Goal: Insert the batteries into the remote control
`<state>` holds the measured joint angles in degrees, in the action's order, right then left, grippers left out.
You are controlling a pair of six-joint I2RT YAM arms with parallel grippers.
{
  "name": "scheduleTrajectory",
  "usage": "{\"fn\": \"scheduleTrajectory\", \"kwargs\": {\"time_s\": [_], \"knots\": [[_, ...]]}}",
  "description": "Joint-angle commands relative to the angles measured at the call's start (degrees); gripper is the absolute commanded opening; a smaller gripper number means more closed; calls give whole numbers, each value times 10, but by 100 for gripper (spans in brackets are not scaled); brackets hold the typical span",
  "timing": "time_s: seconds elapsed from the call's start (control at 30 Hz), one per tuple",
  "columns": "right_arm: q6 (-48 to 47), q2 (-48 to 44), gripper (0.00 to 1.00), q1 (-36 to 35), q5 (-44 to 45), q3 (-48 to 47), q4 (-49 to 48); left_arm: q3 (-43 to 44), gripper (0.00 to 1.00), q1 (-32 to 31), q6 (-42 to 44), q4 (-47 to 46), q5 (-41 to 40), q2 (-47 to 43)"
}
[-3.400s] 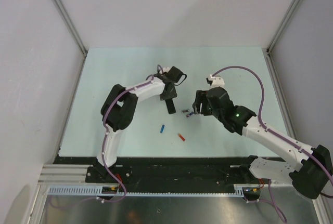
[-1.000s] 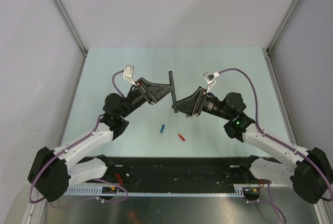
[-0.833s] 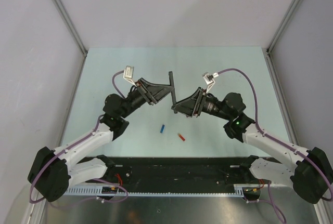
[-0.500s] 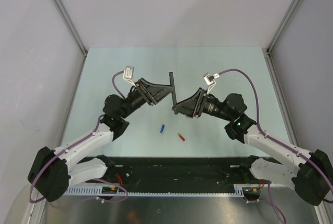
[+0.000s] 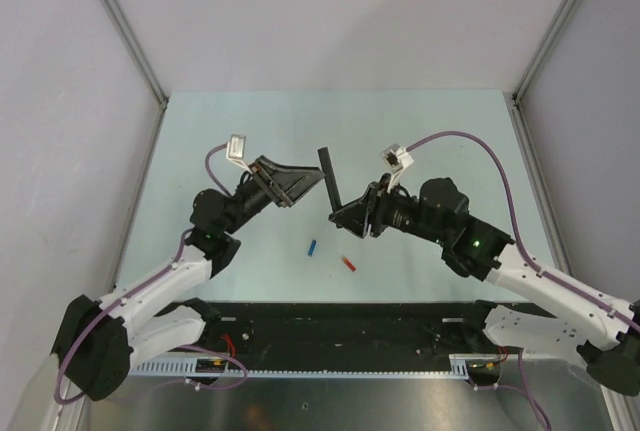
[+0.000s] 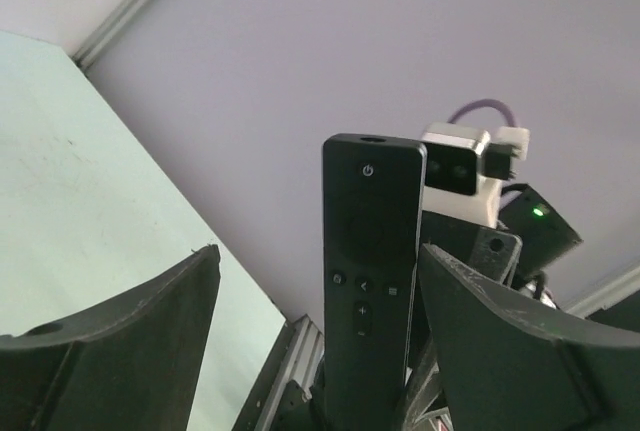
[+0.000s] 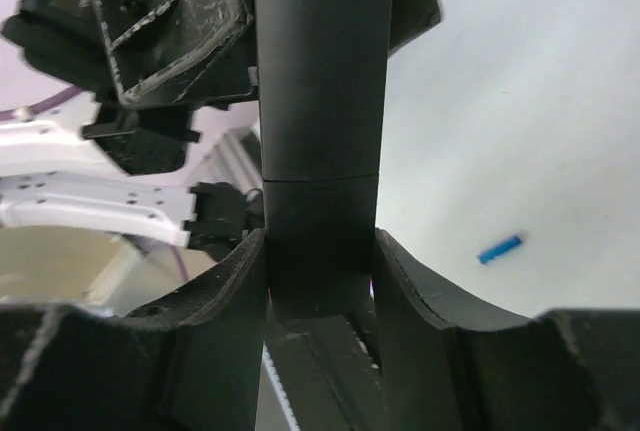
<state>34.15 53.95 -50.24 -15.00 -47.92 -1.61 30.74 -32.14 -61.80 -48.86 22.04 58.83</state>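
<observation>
A black remote [image 5: 328, 176], a blue battery [image 5: 312, 247], a red battery [image 5: 349, 264] and a pale green table [image 5: 430, 131] were seen.

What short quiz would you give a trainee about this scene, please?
1. True or false: the right gripper is shut on the remote control.
2. The left gripper is: A) holding a battery; B) open, gripping nothing; C) resting on the table.
3. How many batteries show on the table in the top view?
Key: 1 true; 2 B; 3 two, the blue battery and the red battery.
</observation>
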Motion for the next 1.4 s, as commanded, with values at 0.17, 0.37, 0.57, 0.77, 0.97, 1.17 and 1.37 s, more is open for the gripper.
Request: {"fn": "scheduleTrajectory", "kwargs": {"time_s": [0.17,0.37,0.57,0.77,0.97,1.17,1.37], "knots": [[-144,33,33,-88,345,-112,247,-27,86,-6,77,132,-82,-107],[-154,77,33,-136,428,-138,278,3,86,-53,110,188,-121,-86],[-152,91,33,-151,431,-147,268,20,83,-84,111,236,-154,-31],[-146,107,33,-163,428,-149,252,40,80,-100,108,235,-161,5],[-146,119,33,-171,426,-153,249,58,77,-107,103,232,-168,23],[-146,119,33,-175,422,-153,247,72,58,-107,108,230,-171,31],[-145,122,33,-179,422,-153,240,71,38,-107,102,222,-159,45]]}}
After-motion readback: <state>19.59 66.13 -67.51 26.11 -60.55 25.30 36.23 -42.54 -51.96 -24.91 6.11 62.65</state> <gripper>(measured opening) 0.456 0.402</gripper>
